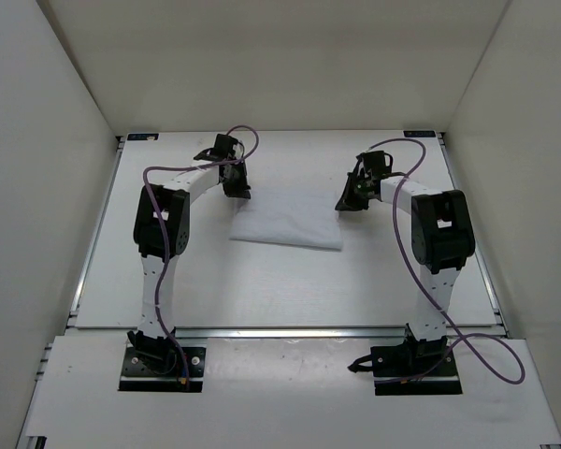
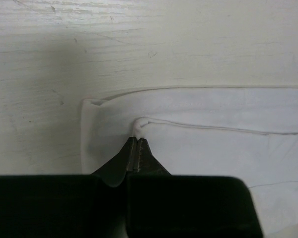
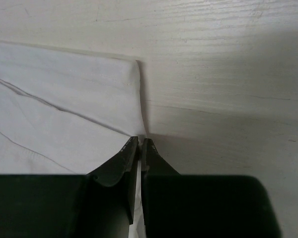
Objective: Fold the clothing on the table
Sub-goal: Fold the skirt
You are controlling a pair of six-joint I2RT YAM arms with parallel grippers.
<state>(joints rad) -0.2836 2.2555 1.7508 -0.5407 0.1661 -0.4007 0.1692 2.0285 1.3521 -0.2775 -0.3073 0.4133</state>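
Observation:
The clothing (image 1: pixel 288 221) is a plain white cloth lying flat near the middle of the table (image 1: pixel 262 290). My left gripper (image 1: pixel 236 189) stands at its far left corner and my right gripper (image 1: pixel 346 203) at its far right corner. In the left wrist view the left gripper (image 2: pixel 138 140) is shut, and a small raised fold of the clothing (image 2: pixel 198 148) is pinched at its tips. In the right wrist view the right gripper (image 3: pixel 140 141) is shut on the edge of the clothing (image 3: pixel 64 114), with white cloth showing between its fingers.
White walls (image 1: pixel 47 140) enclose the table on the left, back and right. A metal rail (image 1: pixel 290 330) runs along the near edge, in front of both arm bases. Purple cables (image 1: pixel 486 360) loop beside the arms.

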